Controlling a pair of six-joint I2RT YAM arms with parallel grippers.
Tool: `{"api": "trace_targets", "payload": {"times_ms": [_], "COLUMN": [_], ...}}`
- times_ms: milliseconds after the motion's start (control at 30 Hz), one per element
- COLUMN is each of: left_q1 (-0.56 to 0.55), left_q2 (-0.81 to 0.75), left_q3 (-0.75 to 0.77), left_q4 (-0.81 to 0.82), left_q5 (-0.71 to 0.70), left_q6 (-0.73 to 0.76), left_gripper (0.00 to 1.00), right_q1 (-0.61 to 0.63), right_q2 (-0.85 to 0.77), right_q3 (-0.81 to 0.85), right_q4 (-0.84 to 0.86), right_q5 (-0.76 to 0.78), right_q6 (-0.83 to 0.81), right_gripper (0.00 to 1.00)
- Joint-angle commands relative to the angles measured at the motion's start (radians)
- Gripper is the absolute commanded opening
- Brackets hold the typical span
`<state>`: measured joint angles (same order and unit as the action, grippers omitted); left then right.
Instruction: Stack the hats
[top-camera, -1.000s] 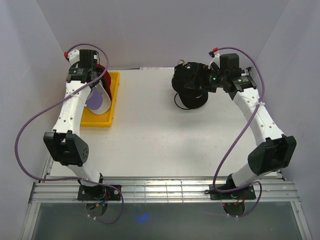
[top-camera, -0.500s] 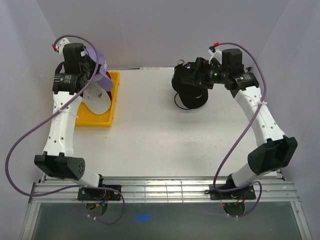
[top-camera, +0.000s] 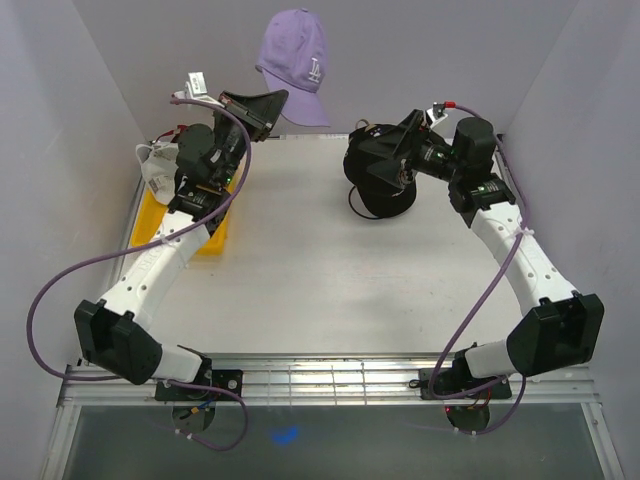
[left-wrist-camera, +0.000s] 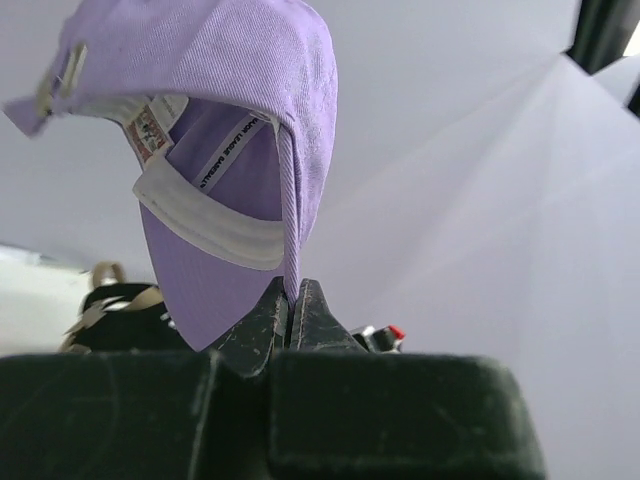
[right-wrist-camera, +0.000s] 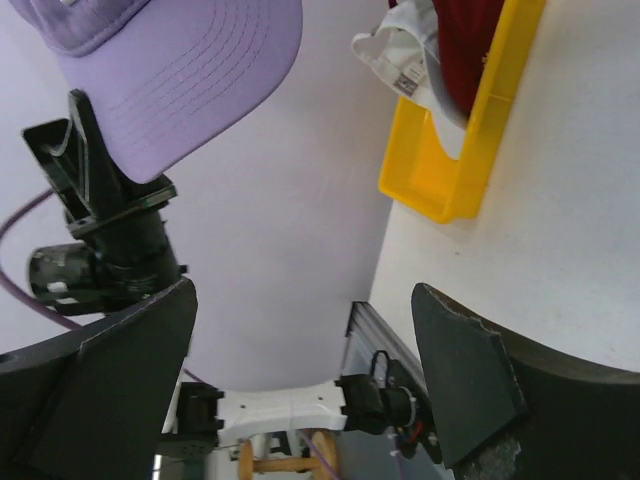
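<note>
- The left gripper (left-wrist-camera: 295, 312) is clenched on the lower edge of the lavender cap (left-wrist-camera: 230, 100). Its jaws are pressed together on a thin fold of fabric, and the cap hangs above them with the inside turned to the wrist camera.
- In the top view this cap is high in the air, in front of the back wall, between the yellow tray (top-camera: 213, 238) and the black cap (top-camera: 378, 190).
- The right gripper (right-wrist-camera: 302, 288) has its jaws wide apart with nothing between them. In the top view it hovers at the black cap, which rests on the table (top-camera: 300, 280).
- The white cap (right-wrist-camera: 395, 55) and the dark red cap (right-wrist-camera: 465, 50) lie in the tray.
- I judge the step to be the carrying of the lavender cap to the right gripper.
- The next move calls for swinging it to the right, bringing the cap into the open right gripper, and releasing only once that has closed on it. The right gripper is to take the cap over.
</note>
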<state>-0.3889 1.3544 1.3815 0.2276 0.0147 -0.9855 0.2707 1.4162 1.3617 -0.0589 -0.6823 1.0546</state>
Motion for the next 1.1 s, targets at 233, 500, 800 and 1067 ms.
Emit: {"api": "trace_targets", "payload": {"times_ms": [233,500,800,1067], "left_q1": [-0.120,-0.157,-0.159,-0.159], "left_q2": [0.092,0.156,0.157,0.181], "left_q3": [-0.090,-0.093,-0.139,-0.150], "left_q4": [0.628,0.774,0.811,0.852], "left_q5": [0.024,0.077,0.139,0.188], "left_q6": [-0.045,-0.033,-0.041,-0.054], "left_gripper": [0.00,0.00,0.00,0.00], "right_q1": [0.030,0.081,0.093,0.154], "right_q2": [-0.164,-0.129,-0.099,-0.042], "right_q3": [-0.141,-0.122,-0.139,-0.104], "right_q4": [0.347,0.363,0.442,0.521], "right_q5": [0.214,0.286,0.355,0.412], "right_q6": [0.502,0.567,0.611,0.657], "right_gripper": [0.96,0.97,0.97,0.94]}}
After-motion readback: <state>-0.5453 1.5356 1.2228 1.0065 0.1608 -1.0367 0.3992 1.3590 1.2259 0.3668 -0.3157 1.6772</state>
